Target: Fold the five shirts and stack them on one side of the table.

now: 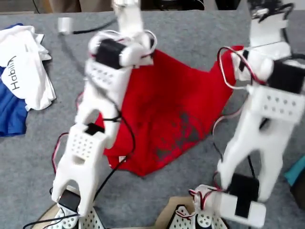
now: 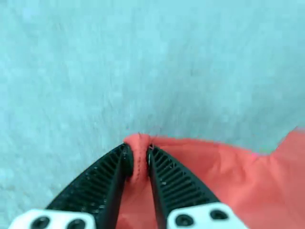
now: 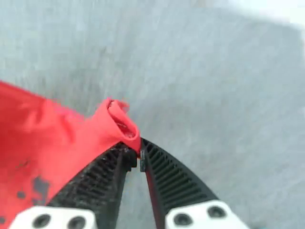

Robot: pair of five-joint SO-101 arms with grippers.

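Red shirt: held up by its far corners over the grey table between the two arms, dark print facing up; its far edge spans from one gripper to the other, and its near edge narrows to a point towards the arm bases.
Left gripper: at the far-left corner of the red shirt; the black ribbed fingers are pressed together on a small fold of red cloth, which sticks out just past the tips.
Right gripper: at the far-right corner of the red shirt; the fingers are pinched on the fabric, with a rolled bunch of cloth standing just beyond the tips.
Left arm: overlaps the left side of the red shirt in the high view.
Right arm: just off the right side of the red shirt.
White shirt: crumpled, well to the left of the red shirt, lying partly on top of the blue shirt.
Teal item: right of the red shirt at the view's edge; cannot tell what it is.
Table under both wrist views: bare grey felt beyond the pinched corners.
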